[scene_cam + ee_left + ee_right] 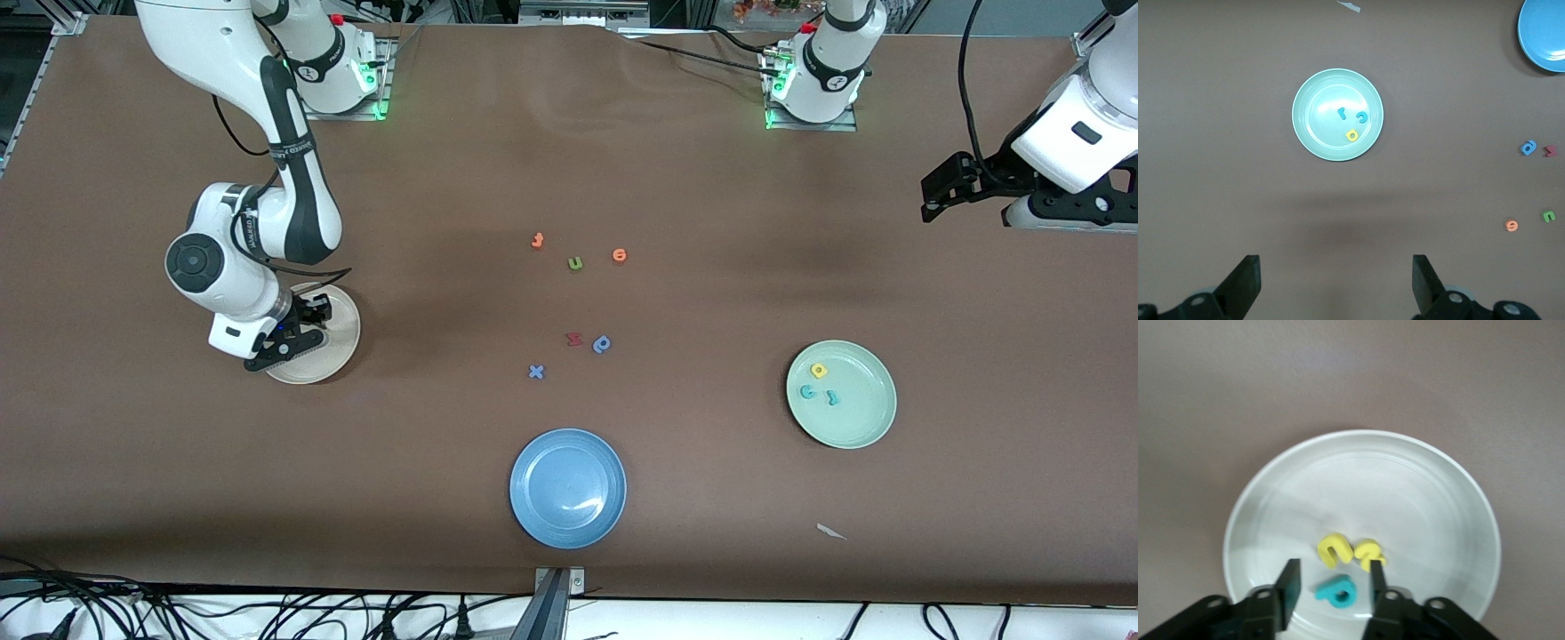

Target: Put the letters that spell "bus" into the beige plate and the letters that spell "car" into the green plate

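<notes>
Front view:
- right gripper (298, 342): low over beige plate (342, 342), near table edge at right arm's end; finger state unclear here.
- left gripper (933, 191): up in air over table's edge at left arm's end; arm waits.
- green plate (867, 422): toward left arm's end; holds yellow "a" (819, 371), teal "c" (807, 391), teal "r" (832, 397).
- blue plate (567, 488): mid-table, near front edge.
- loose letters: mid-table, btwn plates; incl. green "u" (575, 263), orange "e" (620, 256).

Left wrist view:
- left gripper (1336, 283): fingers wide apart, nothing btwn them.
- green plate (1308, 127): "c", "a", "r" inside.

Right wrist view:
- right gripper (1333, 583): fingers parted, holding nothing; teal "b" (1336, 591) lies on plate btwn fingertips.
- beige plate (1418, 473): yellow "u" (1334, 549) and yellow "s" (1369, 554) side by side, just beside "b".
</notes>
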